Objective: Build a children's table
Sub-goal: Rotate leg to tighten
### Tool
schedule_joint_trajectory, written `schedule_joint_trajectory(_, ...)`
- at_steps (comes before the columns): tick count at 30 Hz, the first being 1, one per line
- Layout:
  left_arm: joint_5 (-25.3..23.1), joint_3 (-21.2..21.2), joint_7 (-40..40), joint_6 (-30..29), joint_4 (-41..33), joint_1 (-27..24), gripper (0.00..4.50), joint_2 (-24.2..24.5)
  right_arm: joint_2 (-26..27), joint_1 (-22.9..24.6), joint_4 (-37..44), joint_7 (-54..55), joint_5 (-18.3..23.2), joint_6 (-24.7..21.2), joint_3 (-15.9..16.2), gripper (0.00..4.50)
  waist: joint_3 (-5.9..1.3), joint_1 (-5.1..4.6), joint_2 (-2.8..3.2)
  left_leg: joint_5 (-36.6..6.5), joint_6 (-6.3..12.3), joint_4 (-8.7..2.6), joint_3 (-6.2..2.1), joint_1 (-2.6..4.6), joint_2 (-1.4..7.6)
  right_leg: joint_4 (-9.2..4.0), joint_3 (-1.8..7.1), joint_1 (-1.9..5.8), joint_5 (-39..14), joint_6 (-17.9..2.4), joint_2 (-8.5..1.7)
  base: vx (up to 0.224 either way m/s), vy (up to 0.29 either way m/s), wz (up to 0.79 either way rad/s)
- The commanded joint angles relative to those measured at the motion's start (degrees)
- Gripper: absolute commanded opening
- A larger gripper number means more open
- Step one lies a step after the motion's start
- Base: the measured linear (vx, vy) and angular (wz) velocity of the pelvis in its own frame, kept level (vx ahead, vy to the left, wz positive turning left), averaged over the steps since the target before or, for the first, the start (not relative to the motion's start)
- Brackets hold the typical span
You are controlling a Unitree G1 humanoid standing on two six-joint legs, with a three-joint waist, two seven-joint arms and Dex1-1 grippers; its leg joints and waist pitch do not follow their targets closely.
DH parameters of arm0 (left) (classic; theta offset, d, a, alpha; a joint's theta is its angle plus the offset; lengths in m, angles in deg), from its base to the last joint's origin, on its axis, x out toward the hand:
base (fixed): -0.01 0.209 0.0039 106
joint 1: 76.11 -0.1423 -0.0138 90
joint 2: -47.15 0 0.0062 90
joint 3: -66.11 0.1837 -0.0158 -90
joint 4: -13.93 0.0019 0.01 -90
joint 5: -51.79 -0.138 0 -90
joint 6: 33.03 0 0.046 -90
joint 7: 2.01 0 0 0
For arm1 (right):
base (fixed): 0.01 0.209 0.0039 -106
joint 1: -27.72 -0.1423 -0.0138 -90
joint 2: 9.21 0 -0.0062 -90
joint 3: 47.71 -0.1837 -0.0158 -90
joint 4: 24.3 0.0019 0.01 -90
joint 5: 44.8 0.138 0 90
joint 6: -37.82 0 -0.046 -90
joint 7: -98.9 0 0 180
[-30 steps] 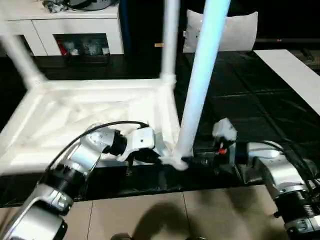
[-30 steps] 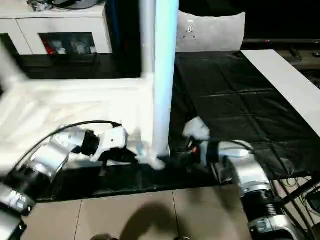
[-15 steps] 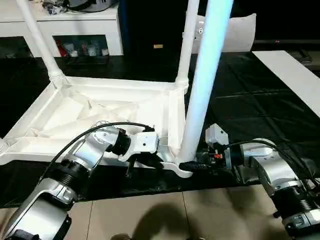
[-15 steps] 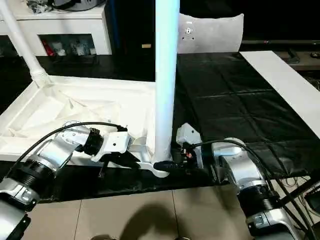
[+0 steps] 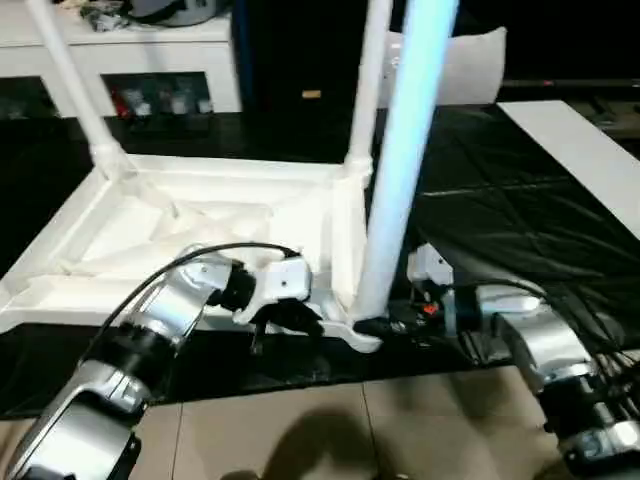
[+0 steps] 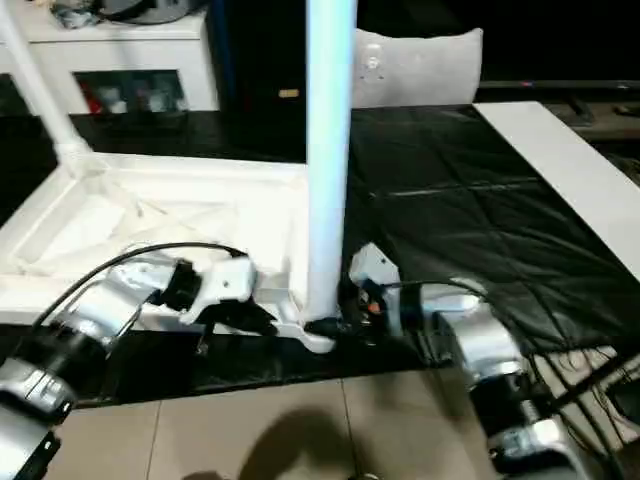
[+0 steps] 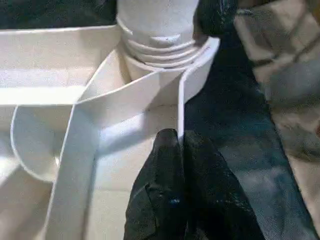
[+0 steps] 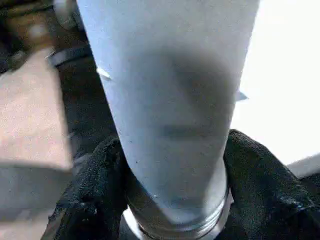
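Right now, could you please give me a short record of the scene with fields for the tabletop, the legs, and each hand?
tabletop: white tabletop lying underside up on a black mat
legs fitted: two far legs, one at the left, one at the right, standing in corner sockets
near leg: near leg upright at the near right corner socket
left hand: left hand shut on the tabletop's rim by that corner
right hand: right hand closed around the near leg's base
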Motion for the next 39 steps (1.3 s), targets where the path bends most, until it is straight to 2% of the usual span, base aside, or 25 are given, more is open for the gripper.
schedule_joint_trajectory(1,2.27,-1.65,5.7,-5.06,-5.13,-0.21,0.0,-3.98,3.78,-0.65,-0.65,6.14,-0.4,-2.48,0.87,2.56,-3.59,-0.44,-0.04,-17.89,0.96,-4.51,0.38,-0.17,0.4,-5.86,1.98,2.89,-32.13,-5.15,-2.88,0.0,0.0,0.0)
schedule_joint_trajectory(2,3.04,-3.15,9.43,-9.01,-7.8,-1.24,0.0,-5.98,6.71,-1.54,-1.75,10.42,-0.17,-3.31,-0.42,2.55,-3.53,-1.05,-0.15,-17.89,0.8,-4.55,0.25,-0.37,0.42,-5.86,1.94,2.88,-31.93,-5.25,-2.93,0.0,0.0,0.0)
schedule_joint_trajectory(3,3.04,-3.15,9.43,-9.01,-7.8,-1.24,0.0,-5.98,6.71,-1.54,-1.75,10.42,-0.17,-3.31,-0.42,2.54,-3.62,-1.4,-0.13,-17.99,0.76,-4.52,0.19,-0.49,0.39,-5.8,1.87,3.01,-31.9,-5.16,-2.92,0.0,0.0,0.0)
schedule_joint_trajectory(4,2.07,-4.96,16.39,-13.75,-10.05,-2.39,0.0,-9.56,11.19,-3.73,-4.41,17.11,0.37,-4.74,-2.61,2.54,-3.79,-1.92,-0.11,-17.9,0.91,-4.52,0.09,-0.62,0.4,-5.69,1.84,3.17,-31.23,-5.22,-2.94,0.0,0.0,0.0)
schedule_joint_trajectory(5,1.48,-5.72,19.18,-15.35,-10.61,-2.73,0.0,-11.01,12.73,-4.55,-5.39,19.39,0.54,-5.19,-3.3,2.52,-3.63,-2.7,-0.26,-17.27,1.06,-4.49,0.1,-0.83,0.38,-5.71,1.81,3.04,-30.32,-5.78,-2.83,0.0,0.0,0.0)
schedule_joint_trajectory(6,0.99,-6.29,21.54,-16.02,-10.78,-2.92,0.0,-12.34,14.06,-5.33,-6.42,21.69,0.34,-5.02,-3.76,2.52,-3.72,-2.82,-0.18,-17.1,1.07,-4.42,0.14,-0.69,0.37,-5.82,1.8,3.04,-30.15,-5.84,-2.84,0.0,0.0,0.0)
schedule_joint_trajectory(7,0.78,-6.5,22.75,-16.6,-11.06,-2.97,0.0,-12.99,14.64,-5.68,-6.71,22.93,0.16,-5.03,-3.93,2.5,-3.8,-3.22,-0.54,-16.15,1.49,-4.29,0.27,-0.83,0.22,-5.85,1.8,3.07,-29.28,-6.16,-2.8,0.0,0.0,0.0)
schedule_joint_trajectory(8,0.54,-6.84,25.06,-15.94,-10.61,-2.9,0.0,-14.35,15.9,-6.84,-8.57,26.38,0.21,-5.33,-5.12,2.48,-3.97,-3.25,-0.42,-15.2,2.18,-4.18,0.42,-0.72,0.1,-5.87,1.97,2.97,-28.18,-6.44,-2.81,0.0,0.0,0.0)
schedule_joint_trajectory(9,0.05,-7.02,27.36,-15.29,-9.92,-2.67,0.0,-15.58,16.84,-8.05,-10.7,29.97,-0.32,-5.11,-6.0,2.48,-3.96,-3.48,-0.63,-14.61,2.47,-4.19,0.46,-0.96,0.1,-5.71,2.05,3.05,-27.27,-6.74,-2.77,0.0,0.0,0.0)
schedule_joint_trajectory(10,-0.27,-6.94,28.02,-15.23,-9.87,-2.61,0.0,-15.85,17.04,-8.38,-11.29,31.1,-0.68,-4.96,-6.19,2.48,-4.16,-3.52,-0.47,-13.17,2.72,-4.16,0.45,-1.07,0.14,-5.49,2.09,3.2,-25.39,-7.26,-2.75,0.0,0.0,0.0)
schedule_joint_trajectory(12,-2.71,-6.31,33.16,-15.15,-9.73,-2.1,0.0,-18.0,17.8,-10.45,-15.42,38.01,-3.9,-3.95,-6.77,2.48,-4.21,-3.46,-0.63,-11.44,3.37,-4.06,0.7,-1.03,0.2,-5.29,2.24,3.03,-22.7,-8.08,-2.66,0.0,0.0,0.0)
schedule_joint_trajectory(13,-2.73,-6.29,33.26,-15.23,-9.77,-2.09,0.0,-18.08,17.78,-10.48,-15.48,38.07,-4.02,-3.86,-6.73,2.83,-4.31,-3.22,-0.54,-9.95,3.75,-4.01,0.78,-1.18,0.05,-5.04,2.3,3.36,-21.51,-8.44,-2.7,0.0,0.0,0.0)
schedule_joint_trajectory(14,-2.91,-6.21,34.05,-15.84,-10.08,-2.01,0.0,-18.71,17.6,-10.68,-15.98,38.49,-4.99,-3.13,-6.4,3.04,-4.31,-3.22,-0.54,-9.95,3.75,-4.01,0.78,-1.18,0.05,-5.04,2.3,3.36,-21.51,-8.44,-2.7,0.0,0.0,0.0)
schedule_joint_trajectory(17,-3.96,-5.72,34.94,-17.27,-11.03,-1.95,0.0,-18.97,16.85,-10.22,-15.48,36.83,-6.39,-1.28,-5.72,3.18,-4.6,-2.44,-0.33,-6.24,4.59,-3.95,0.81,-1.27,0.4,-4.0,2.6,3.5,-13.88,-10.38,-2.54,0.0,0.0,0.0)
schedule_joint_trajectory(19,-4.42,-5.59,35.14,-17.33,-10.96,-2.03,0.0,-18.34,16.31,-9.82,-14.95,36.23,-6.4,-0.49,-6.06,3.35,-4.68,-2.34,-0.2,-5.91,5.05,-3.87,0.87,-1.27,0.41,-3.79,2.66,3.56,-11.57,-11.26,-2.51,0.0,0.0,0.0)
schedule_joint_trajectory(20,-4.4,-5.55,34.9,-17.07,-10.77,-2.02,0.0,-17.76,15.72,-9.42,-14.46,35.68,-6.24,0.29,-6.21,3.35,-4.71,-2.25,0.0,-5.84,5.18,-3.83,0.88,-1.25,0.39,-3.7,2.69,3.57,-11.01,-11.52,-2.52,0.0,0.0,0.0)
schedule_joint_trajectory(22,-4.27,-5.56,34.29,-16.29,-10.39,-2.02,0.0,-16.84,14.57,-8.55,-13.41,34.19,-5.59,1.63,-6.41,3.64,-4.67,-2.02,-0.14,-6.46,5.48,-3.81,1.0,-1.24,0.38,-3.78,2.7,3.58,-10.9,-11.88,-2.53,0.0,0.0,0.0)
schedule_joint_trajectory(26,-4.08,-5.43,32.41,-14.77,-9.6,-2.01,0.0,-15.34,12.25,-6.65,-10.79,30.23,-4.41,3.57,-6.45,3.82,-4.57,-1.84,-0.24,-7.47,5.61,-3.85,1.0,-1.32,0.39,-3.92,2.67,3.66,-11.97,-11.62,-2.58,0.0,0.0,0.0)
schedule_joint_trajectory(27,-3.59,-4.87,29.67,-12.94,-8.67,-1.89,0.0,-13.75,9.91,-5.04,-8.43,25.68,-3.98,4.68,-6.22,3.82,-4.58,-1.73,-0.34,-7.55,5.69,-3.82,0.98,-1.3,0.33,-4.02,2.64,3.77,-12.4,-11.24,-2.55,0.0,0.0,0.0)
schedule_joint_trajectory(28,-3.32,-4.63,28.54,-12.28,-8.33,-1.84,0.0,-13.17,8.97,-4.55,-7.82,23.96,-3.93,5.33,-6.09,4.08,-4.54,-1.57,-0.31,-8.21,6.07,-3.82,1.06,-1.14,0.45,-4.16,2.73,3.57,-13.14,-10.86,-2.58,0.0,0.0,0.0)
schedule_joint_trajectory(29,-3.02,-4.17,26.59,-11.21,-7.79,-1.76,0.0,-12.21,7.38,-3.92,-7.21,21.25,-3.77,6.42,-5.91,4.1,-4.51,-1.4,-0.02,-8.23,6.03,-3.81,1.04,-1.23,0.41,-4.18,2.72,3.63,-13.06,-10.84,-2.53,0.0,0.0,0.0)
schedule_joint_trajectory(31,-2.58,-3.33,23.39,-9.58,-7.23,-1.74,0.0,-10.81,5.41,-3.3,-6.63,17.48,-3.09,7.28,-5.72,4.18,-4.56,-1.36,-0.15,-8.82,6.04,-3.78,1.04,-1.22,0.36,-4.22,2.68,3.67,-13.48,-10.83,-2.55,0.0,0.0,0.0)
schedule_joint_trajectory(33,-1.99,-1.93,18.18,-7.01,-6.32,-1.66,0.0,-8.47,2.34,-2.63,-5.81,12.06,-2.1,7.97,-5.24,4.45,-4.51,-1.25,0.0,-9.39,5.99,-3.83,0.93,-1.12,0.52,-4.25,2.62,3.58,-13.99,-11.06,-2.58,0.0,0.0,0.0)
schedule_joint_trajectory(37,-1.08,0.25,9.4,-2.27,-4.83,-1.2,0.0,-4.71,-1.95,-2.01,-4.2,4.34,-1.1,8.61,-3.82,4.45,-4.36,-0.66,-0.05,-10.67,5.87,-3.91,0.97,-0.88,0.57,-4.44,2.64,3.39,-15.74,-11.04,-2.57,0.0,0.0,0.0)
schedule_joint_trajectory(39,-0.96,1.7,4.48,0.18,-3.94,-0.7,0.0,-2.47,-3.87,-1.6,-3.04,0.45,-1.05,9.19,-2.8,4.45,-4.38,-0.26,0.1,-11.46,5.57,-3.98,0.96,-0.62,0.7,-4.53,2.68,3.22,-16.79,-10.88,-2.58,0.0,0.0,0.0)
